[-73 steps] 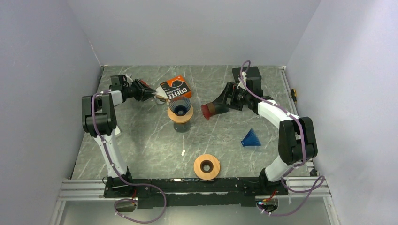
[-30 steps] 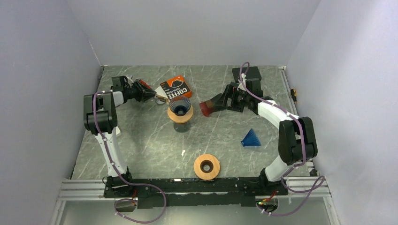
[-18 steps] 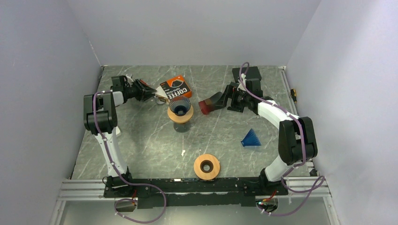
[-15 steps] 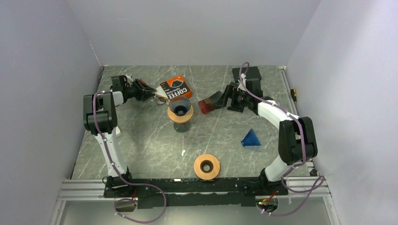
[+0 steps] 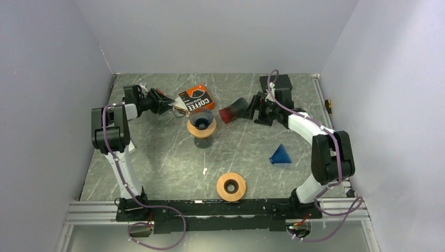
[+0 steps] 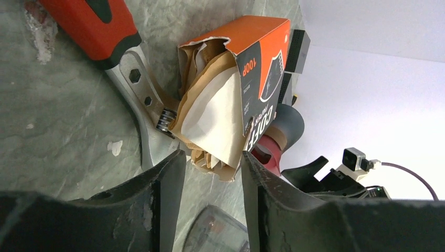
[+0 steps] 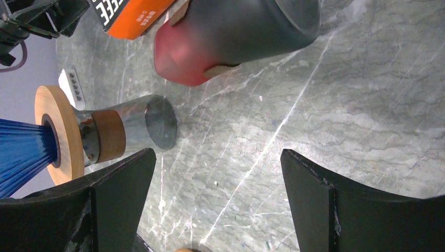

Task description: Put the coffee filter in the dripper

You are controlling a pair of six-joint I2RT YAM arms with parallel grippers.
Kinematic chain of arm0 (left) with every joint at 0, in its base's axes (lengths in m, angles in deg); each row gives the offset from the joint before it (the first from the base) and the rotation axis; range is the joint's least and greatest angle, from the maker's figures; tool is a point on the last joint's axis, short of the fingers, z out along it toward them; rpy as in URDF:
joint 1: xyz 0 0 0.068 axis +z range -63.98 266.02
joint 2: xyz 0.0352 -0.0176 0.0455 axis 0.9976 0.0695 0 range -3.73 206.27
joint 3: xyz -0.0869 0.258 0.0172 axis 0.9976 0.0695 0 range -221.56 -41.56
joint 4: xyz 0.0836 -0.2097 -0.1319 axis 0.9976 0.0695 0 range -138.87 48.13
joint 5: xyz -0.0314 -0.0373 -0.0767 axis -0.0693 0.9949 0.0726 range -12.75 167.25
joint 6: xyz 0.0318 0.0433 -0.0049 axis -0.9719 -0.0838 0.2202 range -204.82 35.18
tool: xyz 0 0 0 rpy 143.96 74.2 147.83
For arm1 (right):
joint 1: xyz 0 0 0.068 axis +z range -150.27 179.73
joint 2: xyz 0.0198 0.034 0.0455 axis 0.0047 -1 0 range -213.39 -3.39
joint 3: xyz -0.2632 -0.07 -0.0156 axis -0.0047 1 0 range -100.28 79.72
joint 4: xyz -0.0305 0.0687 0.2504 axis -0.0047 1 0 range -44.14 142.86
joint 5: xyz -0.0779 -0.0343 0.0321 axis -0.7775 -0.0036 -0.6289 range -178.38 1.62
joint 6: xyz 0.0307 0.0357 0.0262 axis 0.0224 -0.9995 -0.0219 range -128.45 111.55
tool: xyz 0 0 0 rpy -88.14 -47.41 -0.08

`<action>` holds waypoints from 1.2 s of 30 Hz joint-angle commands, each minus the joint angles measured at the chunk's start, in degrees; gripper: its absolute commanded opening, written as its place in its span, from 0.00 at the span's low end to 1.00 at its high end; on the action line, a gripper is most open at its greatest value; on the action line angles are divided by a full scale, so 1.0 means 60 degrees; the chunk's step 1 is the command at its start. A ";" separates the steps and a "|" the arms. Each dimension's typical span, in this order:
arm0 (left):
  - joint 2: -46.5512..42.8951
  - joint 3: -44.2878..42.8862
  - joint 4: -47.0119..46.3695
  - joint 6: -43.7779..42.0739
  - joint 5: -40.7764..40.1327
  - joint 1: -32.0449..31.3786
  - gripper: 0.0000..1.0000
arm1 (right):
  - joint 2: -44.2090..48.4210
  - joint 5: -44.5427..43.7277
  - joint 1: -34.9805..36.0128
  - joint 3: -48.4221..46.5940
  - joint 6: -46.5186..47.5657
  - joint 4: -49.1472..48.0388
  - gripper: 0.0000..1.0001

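Since the coffee filter (image 6: 215, 123) pokes from its box (image 6: 262, 47), my left gripper (image 6: 212, 173) brackets its edge, jaws narrow; pinched or not, I cannot tell. My right gripper (image 7: 218, 155) waits wide open and empty near the dripper (image 5: 201, 126), likely to steady it.

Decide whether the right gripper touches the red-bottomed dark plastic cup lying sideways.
Apart. The right wrist view shows bare marble table between the open right gripper and the red-bottomed dark plastic cup.

Table (image 5: 157, 152): you are looking at a grey marbled top.
Far side: orange coffee filter box (image 5: 195, 96) is lying beside a red-handled tool (image 6: 99, 21); black block (image 5: 278, 82) is sitting rightward.
Centre: glass dripper stand (image 5: 201, 130) is standing; red-based tumbler (image 5: 231, 112) is lying sideways.
Near side: wooden ring (image 5: 231, 186) and blue pleated cone (image 5: 281, 155) are resting apart.
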 commanded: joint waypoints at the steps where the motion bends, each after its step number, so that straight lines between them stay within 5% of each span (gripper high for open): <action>1: -0.0275 -0.0152 0.0109 -0.0198 -0.0279 0.0026 0.50 | 0.0136 -0.0101 -0.0025 -0.0218 0.0185 -0.0027 0.94; 8: -0.0027 -0.0404 -0.0002 -0.0113 -0.0221 0.0028 0.38 | 0.0113 -0.0130 -0.0036 -0.0248 0.0222 0.0044 0.94; 24: 0.0584 -0.0482 -0.0584 0.0237 -0.0342 0.0013 0.48 | 0.0124 -0.0149 -0.0025 -0.0187 0.0207 -0.0001 0.95; 31: 0.0646 -0.0606 -0.0740 0.0326 -0.0299 0.0013 0.40 | 0.0112 -0.0156 -0.0026 -0.0203 0.0251 0.0059 0.94; 36: 0.0421 -0.0526 -0.0567 0.0258 -0.0371 0.0013 0.45 | 0.0114 -0.0141 -0.0033 -0.0174 0.0226 0.0019 0.94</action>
